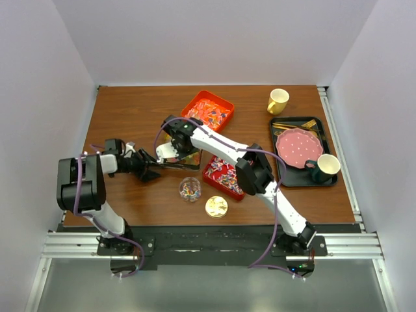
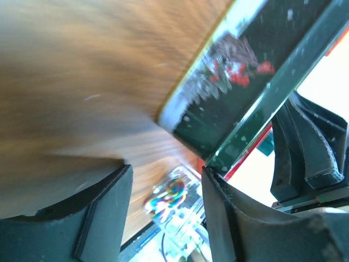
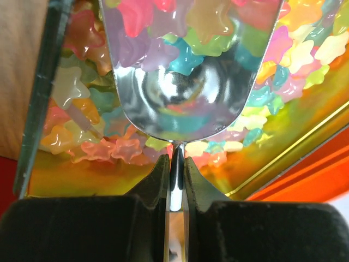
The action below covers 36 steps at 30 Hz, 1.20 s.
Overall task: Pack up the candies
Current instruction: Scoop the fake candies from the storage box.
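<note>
A square tin [image 1: 192, 158] of pastel star-shaped candies [image 3: 294, 60] stands mid-table. My right gripper [image 3: 175, 169] is shut on the handle of a shiny metal scoop [image 3: 180, 82], whose bowl lies on the candies inside the tin; it also shows in the top view [image 1: 170, 151]. My left gripper [image 1: 151, 168] is open at the tin's left side. In the left wrist view its right finger [image 2: 223, 213] touches the dark green tin wall [image 2: 229, 103]. A small clear jar [image 1: 190, 189] holding multicoloured candies shows between the left jaws [image 2: 172, 196].
Red trays of wrapped candies sit behind the tin [image 1: 208, 109] and to its right [image 1: 224, 175]. A round gold lid [image 1: 216, 207] lies near the jar. At right are a yellow mug [image 1: 278, 101] and a black tray [image 1: 286, 177] with a pink plate [image 1: 298, 146] and green mug [image 1: 325, 166].
</note>
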Tool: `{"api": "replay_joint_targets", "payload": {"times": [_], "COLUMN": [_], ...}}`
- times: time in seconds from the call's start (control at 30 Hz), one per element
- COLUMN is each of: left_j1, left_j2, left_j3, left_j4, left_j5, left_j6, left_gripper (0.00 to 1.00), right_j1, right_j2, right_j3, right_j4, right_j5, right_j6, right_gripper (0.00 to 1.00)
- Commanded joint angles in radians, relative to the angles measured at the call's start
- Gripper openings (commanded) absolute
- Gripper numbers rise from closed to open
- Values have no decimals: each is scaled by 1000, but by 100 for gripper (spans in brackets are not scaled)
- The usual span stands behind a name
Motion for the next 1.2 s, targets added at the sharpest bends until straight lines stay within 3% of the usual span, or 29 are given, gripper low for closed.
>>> {"api": "replay_joint_targets", "payload": {"times": [0.0,0.17,0.5,0.73,1.0,1.17], "left_j1": [78,143,170,170,169,167], "left_j2": [-70,-93,-152,-123,-138,-199], "left_j3": [49,132,189,296,305,210], "left_j4": [-222,-310,-237,-256,-200,-151], "left_j5": [-135,-106,-72,-152,-126,-118], "left_j6": [119,199,243,462,414,409], "left_gripper": [60,64,67,68,68,68], "right_j1": [5,-25,-95,-149,-161,-170], "right_j2": [-51,-71,-77,-100,-189,-281], "right_j3": [-24,-34,10,44,-63,-157], "right_j4": [-41,-33,-39,-125,-84,-15], "right_j5": [-223,-258,-292,-379,-433,-470], "right_j6": [-12,14,91,59,75,118], "right_gripper": [0,0,0,0,0,0]}}
